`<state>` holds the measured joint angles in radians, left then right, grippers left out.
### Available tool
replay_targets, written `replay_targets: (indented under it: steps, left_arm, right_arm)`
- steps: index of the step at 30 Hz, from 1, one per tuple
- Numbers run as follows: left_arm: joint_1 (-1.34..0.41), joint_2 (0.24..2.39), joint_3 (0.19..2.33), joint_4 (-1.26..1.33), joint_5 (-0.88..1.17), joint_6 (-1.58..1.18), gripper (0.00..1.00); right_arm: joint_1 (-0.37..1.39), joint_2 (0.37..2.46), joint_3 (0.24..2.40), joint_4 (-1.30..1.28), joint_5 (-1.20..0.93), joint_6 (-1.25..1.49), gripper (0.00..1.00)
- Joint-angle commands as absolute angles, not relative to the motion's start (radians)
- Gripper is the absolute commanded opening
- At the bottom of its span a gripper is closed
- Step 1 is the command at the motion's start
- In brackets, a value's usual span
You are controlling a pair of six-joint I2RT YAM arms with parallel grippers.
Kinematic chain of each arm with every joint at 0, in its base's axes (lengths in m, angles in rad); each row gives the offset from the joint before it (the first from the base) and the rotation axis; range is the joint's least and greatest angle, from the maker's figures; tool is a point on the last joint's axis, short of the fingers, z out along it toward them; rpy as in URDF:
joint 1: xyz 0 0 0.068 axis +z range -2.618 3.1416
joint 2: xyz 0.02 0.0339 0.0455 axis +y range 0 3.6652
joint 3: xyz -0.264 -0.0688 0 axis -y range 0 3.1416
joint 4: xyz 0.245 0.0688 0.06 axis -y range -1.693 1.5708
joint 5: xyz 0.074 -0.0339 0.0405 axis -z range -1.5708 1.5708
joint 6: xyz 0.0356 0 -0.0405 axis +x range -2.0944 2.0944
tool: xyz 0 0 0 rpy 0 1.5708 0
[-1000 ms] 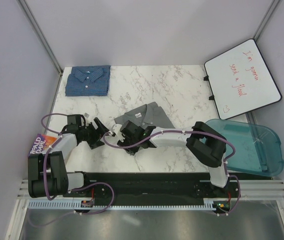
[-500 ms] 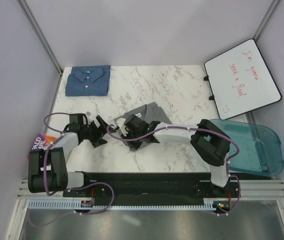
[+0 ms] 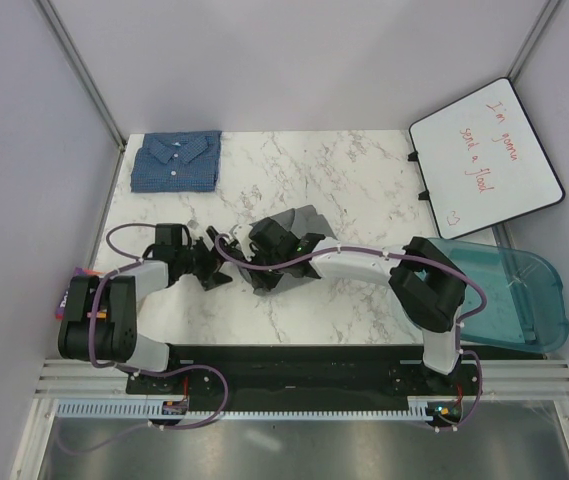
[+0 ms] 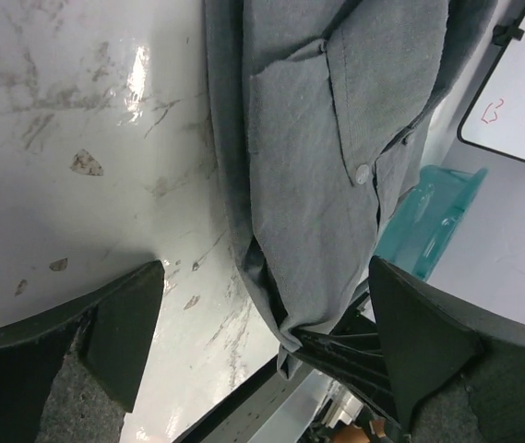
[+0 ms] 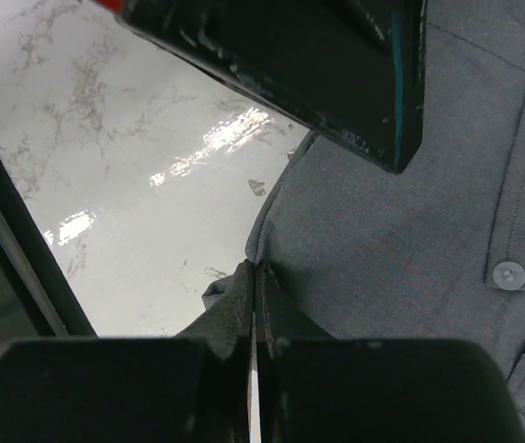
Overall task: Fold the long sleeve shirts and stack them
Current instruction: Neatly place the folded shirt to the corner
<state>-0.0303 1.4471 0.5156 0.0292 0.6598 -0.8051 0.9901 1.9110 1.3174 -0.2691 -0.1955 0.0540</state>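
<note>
Movement first: over the last second your right gripper (image 5: 255,293) has lifted the edge of the grey shirt (image 3: 302,222), and your left gripper (image 4: 264,273) has slid in beside it. That looks like the start of carrying this shirt to the blue shirt (image 3: 175,162), which lies folded in the far left corner. Your right fingers are pinched tight on the grey shirt's near-left edge. Your left fingers are spread wide, with that same edge lying between them, ungripped.
</note>
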Motion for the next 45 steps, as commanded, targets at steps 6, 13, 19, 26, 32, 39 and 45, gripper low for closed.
replay_targets:
  steps: [6, 13, 19, 26, 32, 39, 45]
  left_arm:
    - [-0.049, 1.522, 0.529, 0.144, 0.649, -0.893, 0.99]
    - [-0.083, 1.611, 0.603, 0.173, 0.609, -0.922, 0.9]
    - [-0.092, 1.683, 0.672, 0.187, 0.598, -0.945, 0.81]
    - [-0.103, 1.743, 0.716, 0.23, 0.6, -0.953, 0.69]
    - [-0.103, 1.785, 0.866, 0.102, 0.571, -0.783, 0.15]
    - [-0.115, 1.89, 1.218, -0.31, 0.466, -0.392, 0.02]
    - [-0.12, 2.047, 1.607, -0.575, 0.393, -0.103, 0.02]
  right_arm:
    - [0.982, 1.893, 1.417, -0.25, -0.238, 0.107, 0.0]
    - [0.982, 1.947, 1.469, -0.181, -0.198, 0.166, 0.0]
    - [0.983, 1.996, 1.52, -0.153, -0.161, 0.198, 0.0]
    - [0.982, 2.011, 1.542, -0.12, -0.13, 0.23, 0.0]
    - [0.954, 2.007, 1.572, -0.12, -0.162, 0.255, 0.11]
    - [0.783, 1.885, 1.546, -0.245, -0.264, 0.241, 0.98]
    - [0.658, 1.743, 1.431, -0.354, -0.279, 0.12, 0.98]
